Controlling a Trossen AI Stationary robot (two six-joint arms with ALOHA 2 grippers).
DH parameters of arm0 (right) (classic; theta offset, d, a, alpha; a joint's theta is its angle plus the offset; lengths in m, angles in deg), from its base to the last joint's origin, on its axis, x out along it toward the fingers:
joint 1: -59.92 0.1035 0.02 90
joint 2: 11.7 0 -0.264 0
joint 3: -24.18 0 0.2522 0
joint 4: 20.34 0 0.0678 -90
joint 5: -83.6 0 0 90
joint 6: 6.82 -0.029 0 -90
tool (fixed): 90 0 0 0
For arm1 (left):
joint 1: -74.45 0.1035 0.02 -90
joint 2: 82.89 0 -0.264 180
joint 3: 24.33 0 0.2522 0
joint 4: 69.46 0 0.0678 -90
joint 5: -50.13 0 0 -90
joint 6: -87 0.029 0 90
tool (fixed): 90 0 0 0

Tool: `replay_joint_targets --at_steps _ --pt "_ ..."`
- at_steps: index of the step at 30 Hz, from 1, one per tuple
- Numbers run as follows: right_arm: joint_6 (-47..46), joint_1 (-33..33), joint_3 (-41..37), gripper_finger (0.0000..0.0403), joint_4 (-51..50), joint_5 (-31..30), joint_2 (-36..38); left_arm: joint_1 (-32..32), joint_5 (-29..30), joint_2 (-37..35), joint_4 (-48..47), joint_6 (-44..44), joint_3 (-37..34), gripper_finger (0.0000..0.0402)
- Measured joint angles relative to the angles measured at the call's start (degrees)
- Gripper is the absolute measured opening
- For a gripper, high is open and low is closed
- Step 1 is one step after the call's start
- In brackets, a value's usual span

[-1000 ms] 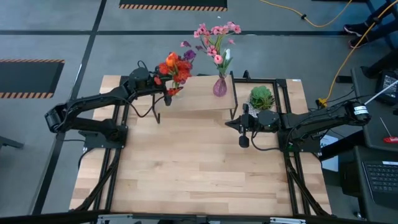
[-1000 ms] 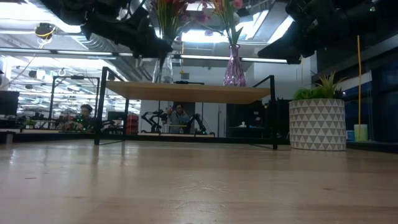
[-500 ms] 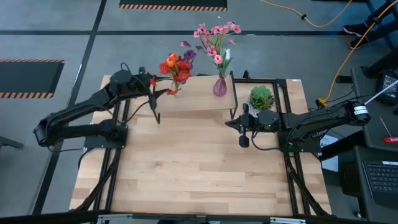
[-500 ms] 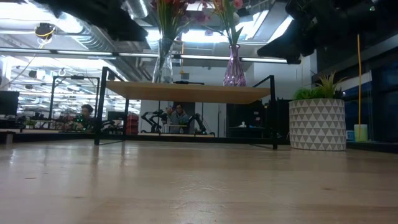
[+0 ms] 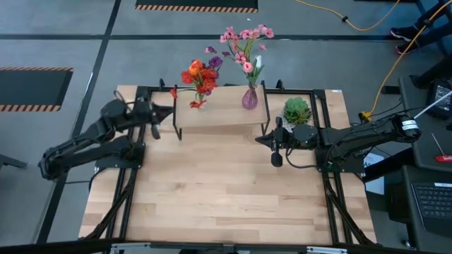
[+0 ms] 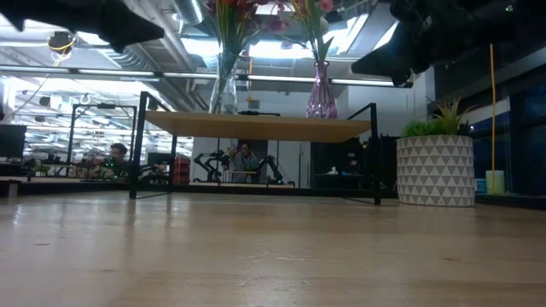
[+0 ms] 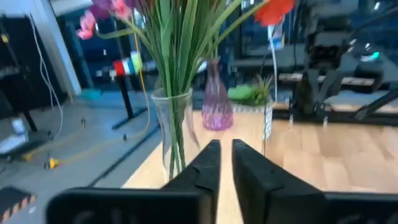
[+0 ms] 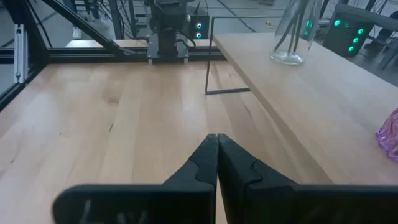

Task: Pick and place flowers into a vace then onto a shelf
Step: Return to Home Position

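The high view shows both vases on the shelf (image 5: 219, 109). The left wrist view reveals the clear vase (image 7: 173, 130) holding green stems of the flowers (image 5: 200, 76), red and orange. Left pincer (image 5: 157, 125), nearly closed and empty, is left of the shelf. Right pincer (image 5: 277, 147), closed and empty, hangs over the tabletop (image 5: 219, 190).
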Motion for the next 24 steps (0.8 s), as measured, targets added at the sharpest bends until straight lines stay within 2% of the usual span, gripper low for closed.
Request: replay_joint_targets --at_steps 4,10,13,17,24 --pt "0.0 0.0 0.0 0.001 0.5 0.0 0.0 -0.9 0.6 -9.5 0.2 -1.1 -4.7 0.0005" --pt "0.2 0.0 0.0 0.001 1.1 0.0 0.0 -1.1 0.8 -21.4 0.1 -3.6 -11.5 0.0002" --pt "0.2 0.0 0.0 0.001 1.7 0.0 0.0 -1.1 0.0 -21.3 0.6 -4.6 -13.8 0.0001" --pt "0.1 0.0 -0.4 0.001 2.4 0.0 0.0 -1.4 -1.0 -19.9 6.8 -6.6 -18.3 0.0002" --pt "-0.1 0.0 -4.9 0.001 10.8 0.0 0.0 -3.5 -0.5 -21.3 12.6 -6.1 -24.6 0.0002"
